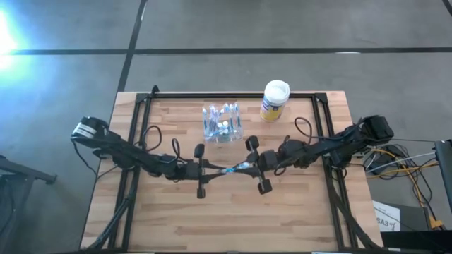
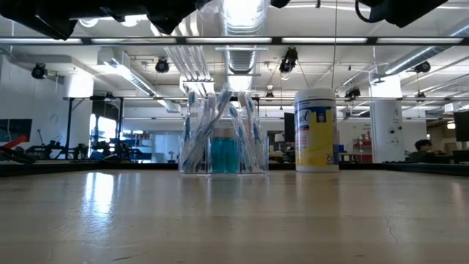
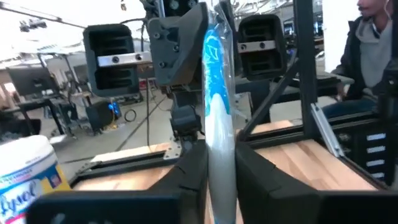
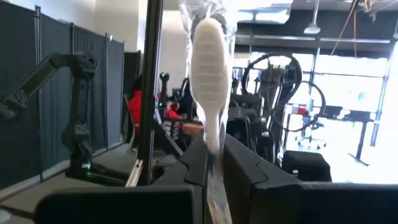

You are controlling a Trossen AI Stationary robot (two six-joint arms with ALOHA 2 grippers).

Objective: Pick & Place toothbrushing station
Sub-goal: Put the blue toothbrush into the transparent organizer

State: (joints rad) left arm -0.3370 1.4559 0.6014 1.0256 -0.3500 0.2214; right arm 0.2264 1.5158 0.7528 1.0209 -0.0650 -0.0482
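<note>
The toothbrushing station (image 1: 222,123), a see-through holder with several toothbrushes standing in it, rests on its base at the table's far middle; the low view shows the station (image 2: 223,139) too. Nearer the front, a white-and-blue toothbrush (image 1: 233,168) in a clear wrapper hangs in the air between my two grippers. My left gripper (image 1: 216,170) comes from the table's left and is shut on it. My right gripper (image 1: 248,166) comes from the right and is shut on its other end. My left gripper pinches the wrapped toothbrush's left end (image 3: 219,163) between its two fingers. The fingers come about level from the table's left and lie along the toothbrush, which is clear of the table. My right gripper pinches the toothbrush's right end (image 4: 212,149) between its two fingers. The fingers come about level from the table's right and lie along it. The white part (image 4: 208,74) sticks up over the fingers.
A yellow-and-blue canister with a white lid (image 1: 274,100) stands right of the station, at the far edge. A black frame (image 1: 233,95) runs round the table's far edge and sides. A person (image 3: 373,43) sits beyond the table's right side. Bare wood lies toward the near edge.
</note>
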